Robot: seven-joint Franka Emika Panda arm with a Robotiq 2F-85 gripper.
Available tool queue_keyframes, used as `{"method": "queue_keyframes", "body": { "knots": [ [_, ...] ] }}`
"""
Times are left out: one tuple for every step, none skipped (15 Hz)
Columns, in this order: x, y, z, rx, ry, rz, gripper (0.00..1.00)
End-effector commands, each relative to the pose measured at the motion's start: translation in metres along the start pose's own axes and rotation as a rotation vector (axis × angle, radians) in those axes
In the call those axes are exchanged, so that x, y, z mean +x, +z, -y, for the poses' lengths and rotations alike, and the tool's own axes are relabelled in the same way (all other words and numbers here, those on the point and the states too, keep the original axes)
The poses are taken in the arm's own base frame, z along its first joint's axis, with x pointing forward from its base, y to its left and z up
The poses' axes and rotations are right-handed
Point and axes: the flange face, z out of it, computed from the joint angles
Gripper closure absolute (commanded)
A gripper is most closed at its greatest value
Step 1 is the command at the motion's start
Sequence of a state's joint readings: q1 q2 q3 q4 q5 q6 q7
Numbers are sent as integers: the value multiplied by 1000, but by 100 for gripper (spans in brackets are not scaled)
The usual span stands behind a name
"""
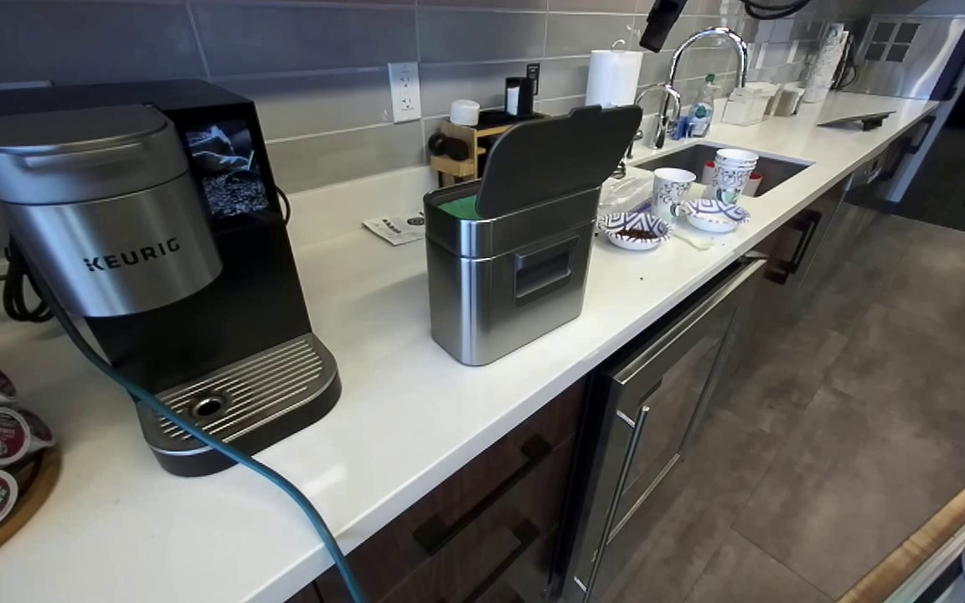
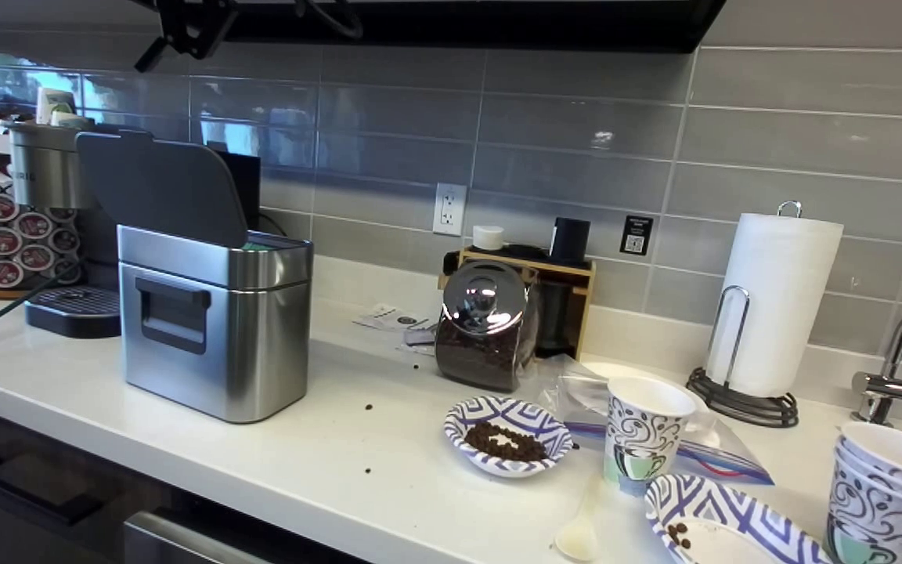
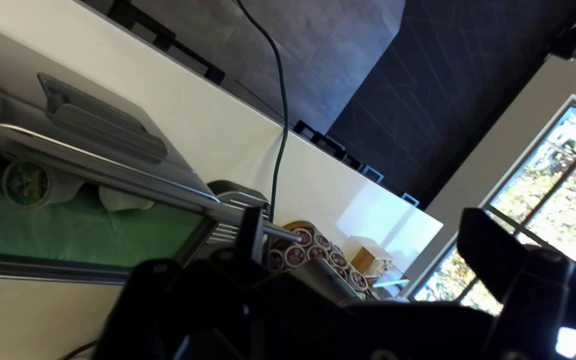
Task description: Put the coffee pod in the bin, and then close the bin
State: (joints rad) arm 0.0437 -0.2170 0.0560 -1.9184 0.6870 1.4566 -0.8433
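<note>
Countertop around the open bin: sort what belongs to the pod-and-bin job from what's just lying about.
For the job: bin; its raised lid; open gripper; what look like two pods inside the bin, though which is the job's can't be told.

Just lying about: Keurig machine; stacked pods; bowl of dark bits; paper cup; white spoon; paper towel roll.

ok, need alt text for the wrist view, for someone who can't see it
Open steel bin at left, its green liner holding what looks like a coffee pod and another white piece. Black gripper across the bottom, jaws wide apart, nothing between them. Beyond: white counter, red-labelled pods in a cluster, bright window.
</note>
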Motion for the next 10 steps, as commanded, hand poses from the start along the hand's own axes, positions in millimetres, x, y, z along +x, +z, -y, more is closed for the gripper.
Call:
{"method": "queue_keyframes", "body": {
  "knots": [
    [0, -2, 17, -154, 42, 75, 0],
    [0, -3, 20, -202, 39, 88, 0],
    [1, -4, 24, -259, 29, 96, 0],
    [2, -5, 26, -310, 17, 104, 0],
    [5, -4, 28, -356, -11, 93, 0],
    [8, -3, 30, -389, -28, 92, 0],
    [12, 0, 32, -418, -45, 76, 0],
    [14, 2, 32, -438, -56, 63, 0],
    [16, 5, 32, -462, -53, 39, 0],
    [17, 8, 32, -482, -50, 22, 0]
  ]
}}
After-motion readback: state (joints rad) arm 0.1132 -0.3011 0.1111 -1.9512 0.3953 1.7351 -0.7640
